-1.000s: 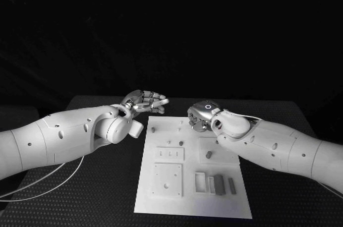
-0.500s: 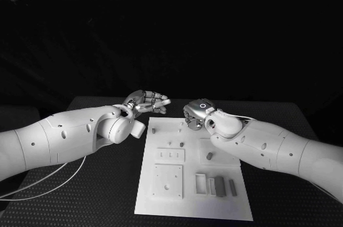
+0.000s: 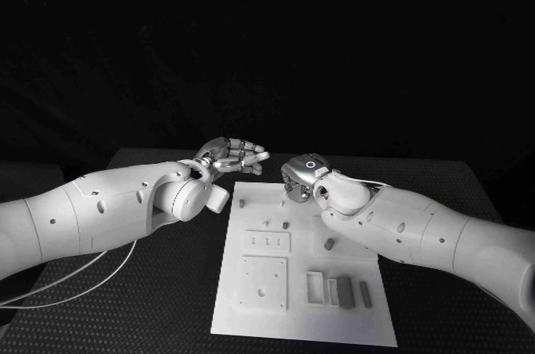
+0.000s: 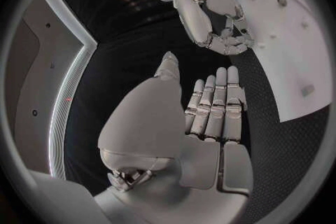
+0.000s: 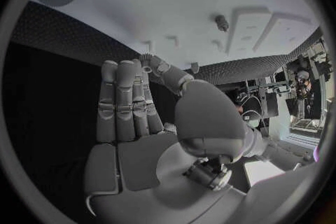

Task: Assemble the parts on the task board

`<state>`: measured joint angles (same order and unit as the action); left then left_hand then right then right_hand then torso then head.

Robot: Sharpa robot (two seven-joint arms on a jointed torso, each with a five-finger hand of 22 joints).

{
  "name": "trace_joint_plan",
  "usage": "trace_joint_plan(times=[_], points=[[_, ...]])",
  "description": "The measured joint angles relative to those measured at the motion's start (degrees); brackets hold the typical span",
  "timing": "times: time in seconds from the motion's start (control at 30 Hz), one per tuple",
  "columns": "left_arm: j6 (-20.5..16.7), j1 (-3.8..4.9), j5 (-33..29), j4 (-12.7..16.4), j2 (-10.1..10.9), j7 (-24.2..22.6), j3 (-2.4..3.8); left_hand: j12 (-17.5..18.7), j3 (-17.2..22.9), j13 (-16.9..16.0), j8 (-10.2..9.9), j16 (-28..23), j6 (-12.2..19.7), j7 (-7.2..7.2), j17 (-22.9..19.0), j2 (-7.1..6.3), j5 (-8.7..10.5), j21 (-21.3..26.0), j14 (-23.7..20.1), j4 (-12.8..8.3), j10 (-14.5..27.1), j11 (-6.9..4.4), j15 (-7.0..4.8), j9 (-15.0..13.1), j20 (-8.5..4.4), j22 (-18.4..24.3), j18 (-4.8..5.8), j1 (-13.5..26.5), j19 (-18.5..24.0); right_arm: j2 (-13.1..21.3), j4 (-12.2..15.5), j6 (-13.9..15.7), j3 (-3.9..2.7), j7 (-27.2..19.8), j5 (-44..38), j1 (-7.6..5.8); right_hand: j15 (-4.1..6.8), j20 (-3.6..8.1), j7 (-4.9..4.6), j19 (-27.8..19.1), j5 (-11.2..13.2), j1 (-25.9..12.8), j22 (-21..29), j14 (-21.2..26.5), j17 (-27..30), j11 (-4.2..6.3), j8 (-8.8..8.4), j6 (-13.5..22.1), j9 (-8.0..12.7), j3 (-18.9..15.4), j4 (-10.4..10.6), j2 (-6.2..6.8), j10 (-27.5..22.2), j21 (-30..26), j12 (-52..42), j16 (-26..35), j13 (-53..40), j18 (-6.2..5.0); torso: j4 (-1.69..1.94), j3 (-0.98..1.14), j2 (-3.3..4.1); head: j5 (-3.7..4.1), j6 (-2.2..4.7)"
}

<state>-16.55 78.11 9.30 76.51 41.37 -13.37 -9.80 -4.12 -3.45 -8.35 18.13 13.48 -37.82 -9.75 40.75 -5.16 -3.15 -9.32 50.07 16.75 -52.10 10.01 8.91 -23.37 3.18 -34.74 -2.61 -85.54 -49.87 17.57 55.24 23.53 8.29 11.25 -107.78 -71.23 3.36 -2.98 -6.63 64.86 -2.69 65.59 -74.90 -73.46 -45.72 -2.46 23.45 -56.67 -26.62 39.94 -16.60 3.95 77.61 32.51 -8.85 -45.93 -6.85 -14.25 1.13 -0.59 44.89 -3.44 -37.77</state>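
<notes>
The task board [image 3: 301, 269] lies in the middle of the bench [image 3: 167, 292], with small parts [image 3: 343, 290] near its front edge. Both hands are at the board's far edge: the left robot hand [image 3: 232, 156] holds nothing, fingers straight and apart, and the right robot hand grips a small part, fingers curled

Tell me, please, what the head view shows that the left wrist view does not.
Head view, not left wrist: the small grey rectangular parts at the white task board's near end. Left wrist, not head: the silver left hand's bare palm, fingers straight, holding nothing. Both: the silver right hand at the board's far edge, and the black table.
</notes>
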Motion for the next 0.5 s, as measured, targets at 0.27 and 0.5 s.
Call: trace_joint_plan(times=[0.27,0.5], points=[[-0.1,0.59,0.0,0.6,0.0,0.0,0.0,-0.2,0.0,0.1,0.0,0.0,0.0,0.0,-0.1,0.0,0.0,0.0,0.0,0.0,-0.2,-0.21,0.0,-0.1,0.0,0.0,0.01,0.0,0.0,-0.8,-1.0,0.0,0.01,0.0,0.0,0.04,-0.02,0.25,-0.02,0.0,0.0,0.0,0.0,0.0,0.0,0.0,0.0,0.0,0.0,0.0,0.0,0.0,0.0,0.0,0.0,-0.2,0.0,0.0,0.18,-0.08,0.3,-0.14,0.05],[-0.3,0.8,0.0,0.8,0.0,-0.1,0.02,-0.2,0.0,0.1,0.0,0.0,-0.2,0.16,-0.1,0.0,0.0,0.0,0.0,0.0,-0.4,0.01,0.0,-0.1,0.0,0.0,0.02,0.0,0.0,-1.1,-1.7,0.0,0.02,-0.1,0.0,0.12,-0.03,0.24,-0.06,0.0,0.0,0.0,0.0,0.0,0.0,0.0,-0.02,0.1,-0.4,0.0,0.0,0.0,0.0,0.0,0.0,-0.2,0.0,0.0,0.42,-0.12,0.58,-0.23,-0.04]])
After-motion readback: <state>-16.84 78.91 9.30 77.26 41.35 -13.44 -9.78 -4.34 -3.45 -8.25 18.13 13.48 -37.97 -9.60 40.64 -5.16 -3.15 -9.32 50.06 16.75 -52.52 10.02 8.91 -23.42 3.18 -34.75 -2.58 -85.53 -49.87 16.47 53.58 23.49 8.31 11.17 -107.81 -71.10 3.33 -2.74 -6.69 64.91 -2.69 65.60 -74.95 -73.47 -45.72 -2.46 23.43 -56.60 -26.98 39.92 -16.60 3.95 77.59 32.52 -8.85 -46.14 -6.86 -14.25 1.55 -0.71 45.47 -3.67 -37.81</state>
